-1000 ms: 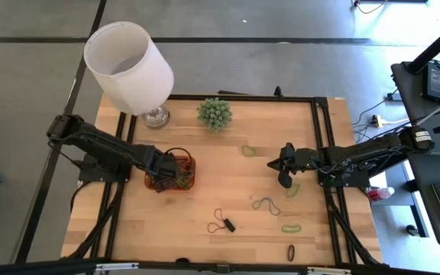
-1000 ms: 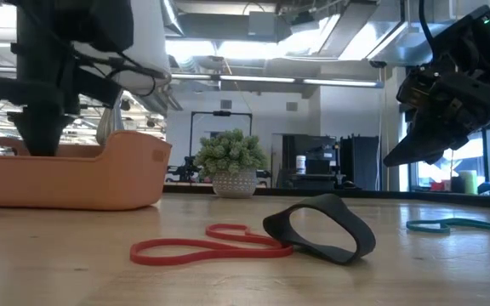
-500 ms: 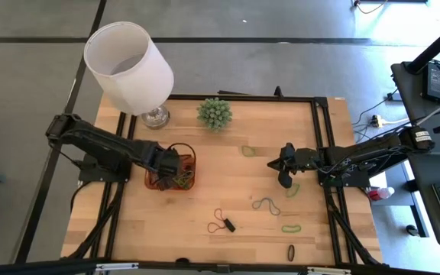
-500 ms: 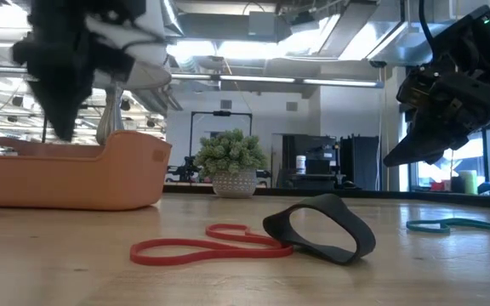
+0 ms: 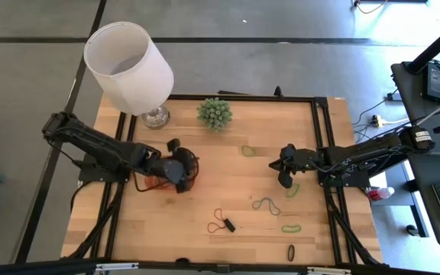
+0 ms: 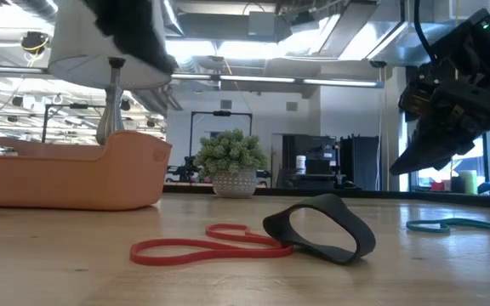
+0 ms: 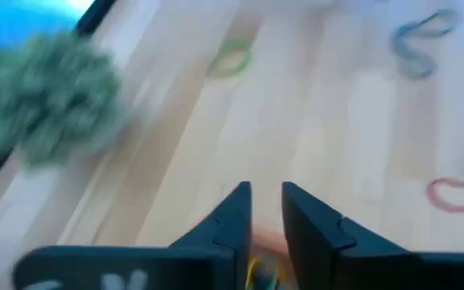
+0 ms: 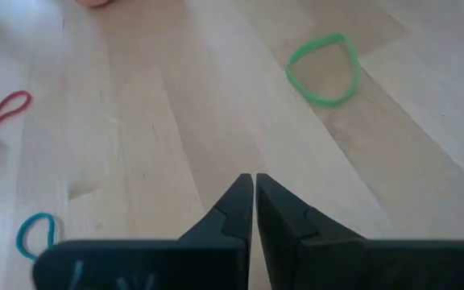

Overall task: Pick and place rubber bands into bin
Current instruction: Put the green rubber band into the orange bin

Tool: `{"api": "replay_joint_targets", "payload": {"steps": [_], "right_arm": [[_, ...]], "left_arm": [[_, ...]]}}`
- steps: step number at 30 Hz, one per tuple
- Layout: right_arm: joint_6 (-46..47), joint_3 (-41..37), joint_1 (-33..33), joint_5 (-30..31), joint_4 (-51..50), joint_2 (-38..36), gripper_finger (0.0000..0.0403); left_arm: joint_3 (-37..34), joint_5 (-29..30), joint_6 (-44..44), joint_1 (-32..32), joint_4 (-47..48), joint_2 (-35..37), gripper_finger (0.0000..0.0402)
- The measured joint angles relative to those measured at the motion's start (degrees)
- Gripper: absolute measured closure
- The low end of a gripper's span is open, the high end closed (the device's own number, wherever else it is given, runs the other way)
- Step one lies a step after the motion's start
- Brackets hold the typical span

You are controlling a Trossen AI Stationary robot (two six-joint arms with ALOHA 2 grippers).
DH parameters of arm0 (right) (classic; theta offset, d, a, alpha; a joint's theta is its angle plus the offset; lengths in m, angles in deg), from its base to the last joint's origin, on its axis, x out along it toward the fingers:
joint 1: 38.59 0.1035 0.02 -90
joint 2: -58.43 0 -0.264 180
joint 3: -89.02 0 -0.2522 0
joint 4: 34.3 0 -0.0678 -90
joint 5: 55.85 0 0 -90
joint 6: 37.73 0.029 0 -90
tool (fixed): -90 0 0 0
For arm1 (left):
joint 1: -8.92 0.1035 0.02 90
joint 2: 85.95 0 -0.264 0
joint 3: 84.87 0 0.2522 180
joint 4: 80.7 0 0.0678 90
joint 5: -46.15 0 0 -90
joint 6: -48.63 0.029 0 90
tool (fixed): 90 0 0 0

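The orange bin [image 5: 163,179] sits on the left half of the wooden table [image 5: 248,227], just in front of the lamp base, largely covered in the high view by the left gripper [image 5: 179,169] above its right end. Tangled bands lie inside it, though the arm hides most of them. Loose rubber bands are well apart from it: a red loop [image 5: 218,219] touching a wide black band [image 5: 229,225] near the front middle, a blue-grey band [image 5: 266,205], a green one [image 5: 248,150] toward the rear, more green ones [image 5: 292,228] to the right, and a black ring [image 5: 290,253] at the front edge.

The step in hand looks like the end of a drop-off. The left wrist view shows the left gripper's fingers [image 7: 230,217] a narrow gap apart with nothing between them (a yellowish scrap just below is probably bin contents, but I cannot tell). The next move calls for closing the gap and drawing that arm back to the left, while the right arm moves to a green band.

The right gripper [image 5: 285,169] hovers just beside a green band [image 5: 293,189], its fingers [image 8: 234,211] pressed together and empty.

Only the low view shows the bin's shallow wall [image 6: 75,174] and the black band [image 6: 321,228] standing on edge; only the high view shows how the bands are spread.
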Motion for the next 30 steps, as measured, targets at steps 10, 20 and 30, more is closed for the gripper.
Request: {"api": "replay_joint_targets", "payload": {"steps": [10,20,30], "right_arm": [[3.90,10.83,1.96,-3.01,-25.15,0.00,0.0397],[16.93,23.34,14.32,-7.13,-53.61,1.56,0.0401],[23.83,23.34,25.16,-7.02,-58.01,11.38,0.0398]], "left_arm": [[0.00,-2.90,8.06,0.03,-1.30,-0.34,0.0399],[-8.75,-1.07,5.98,0.03,-1.64,6.91,0.0400],[-23.71,-1.18,6.10,0.59,-4.89,29.88,0.0399]]}}
